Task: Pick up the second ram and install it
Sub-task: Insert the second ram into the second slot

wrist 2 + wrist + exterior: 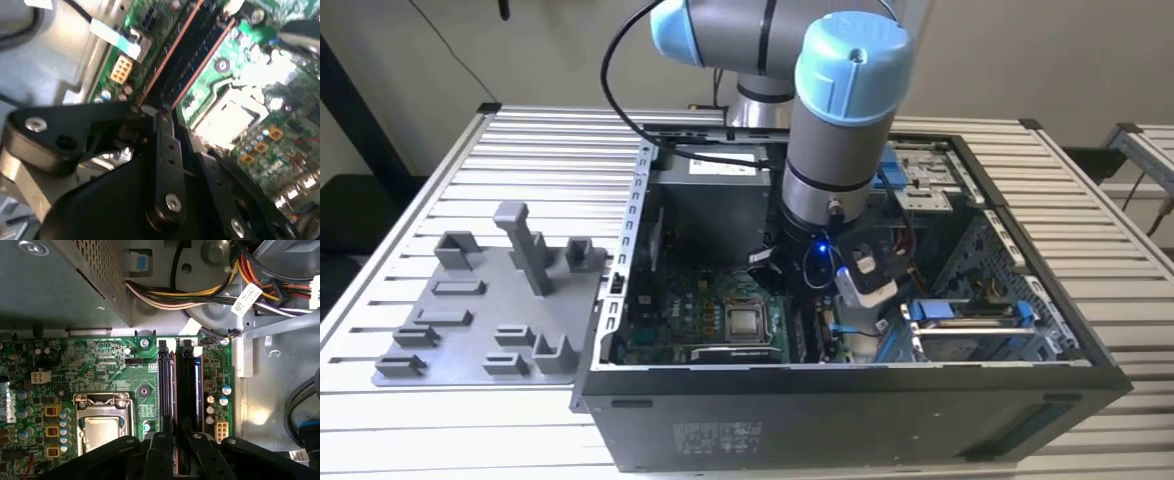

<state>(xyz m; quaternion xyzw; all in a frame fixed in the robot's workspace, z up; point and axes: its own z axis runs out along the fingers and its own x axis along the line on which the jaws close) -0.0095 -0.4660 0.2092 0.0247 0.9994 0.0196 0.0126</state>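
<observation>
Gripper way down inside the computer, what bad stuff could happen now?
1. The gripper sits right over the memory slots, where what looks like the second ram stands on edge. A crooked push might bend it or strain the green board.
2. The processor socket lies close beside the slots, so a sideways slip could hit it.

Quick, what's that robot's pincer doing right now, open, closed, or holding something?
Pincer: nearly shut, though whether it is opening or closing cannot be told; it sits low over the memory slots on the motherboard.
</observation>
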